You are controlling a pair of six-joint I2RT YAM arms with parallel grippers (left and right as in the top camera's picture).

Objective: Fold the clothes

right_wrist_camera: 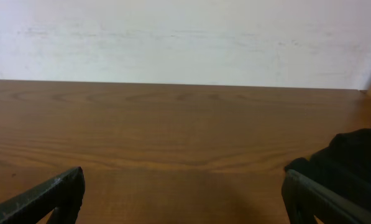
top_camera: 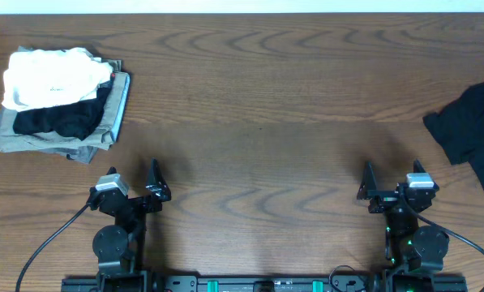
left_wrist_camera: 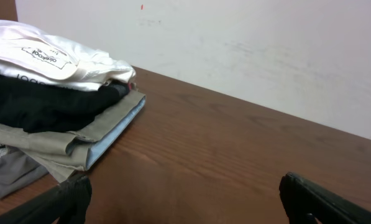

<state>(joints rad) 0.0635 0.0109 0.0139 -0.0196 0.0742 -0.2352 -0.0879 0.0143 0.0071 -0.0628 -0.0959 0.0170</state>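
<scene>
The clothes (top_camera: 470,123), a crumpled black T-shirt, lie at the table's right edge and run partly out of the overhead view. In the right wrist view a black lump of the clothes (right_wrist_camera: 354,155) sits just beyond the right finger. My right gripper (top_camera: 393,173) (right_wrist_camera: 182,190) stands open near the front edge, left of the shirt and apart from it. My left gripper (top_camera: 132,173) (left_wrist_camera: 185,196) is open too, at the front left over bare wood, with nothing between its fingers.
A stack of folded garments (top_camera: 59,101) sits at the back left: a white garment (left_wrist_camera: 45,56) on top, a black layer under it, and grey and khaki garments (left_wrist_camera: 67,137) at the bottom. A white wall (right_wrist_camera: 185,37) lies beyond the table's far edge.
</scene>
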